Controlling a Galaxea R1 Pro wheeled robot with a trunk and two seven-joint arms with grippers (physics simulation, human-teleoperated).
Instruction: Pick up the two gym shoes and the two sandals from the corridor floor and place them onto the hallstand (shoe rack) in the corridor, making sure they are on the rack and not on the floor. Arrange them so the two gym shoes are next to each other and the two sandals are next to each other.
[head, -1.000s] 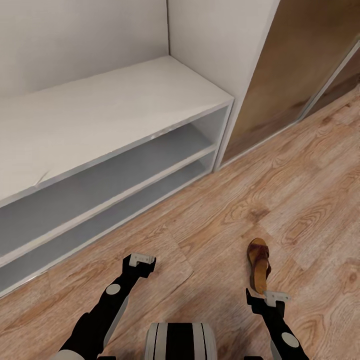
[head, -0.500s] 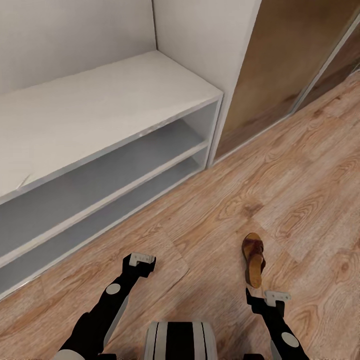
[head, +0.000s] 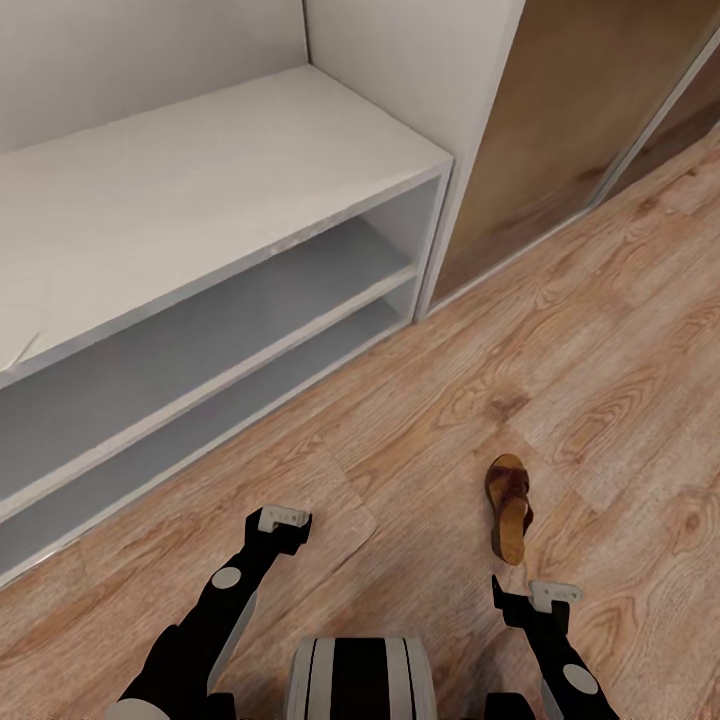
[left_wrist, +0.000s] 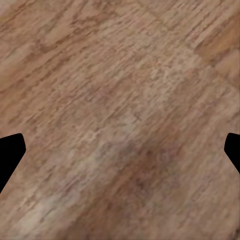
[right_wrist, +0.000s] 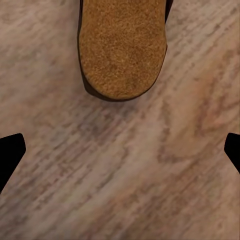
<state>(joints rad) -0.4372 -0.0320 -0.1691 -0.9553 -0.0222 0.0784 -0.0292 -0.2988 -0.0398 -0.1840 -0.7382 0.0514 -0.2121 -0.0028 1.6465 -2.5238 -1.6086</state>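
Sandal in brown leather with a tan footbed (head: 508, 508) lies flat on the light wood-plank corridor floor (head: 600, 380), just ahead of the right gripper (head: 540, 598), well apart from the pale grey-white hallstand (head: 220, 200). Both the right and left gripper (head: 283, 520) hover with fingers spread wide, holding nothing.
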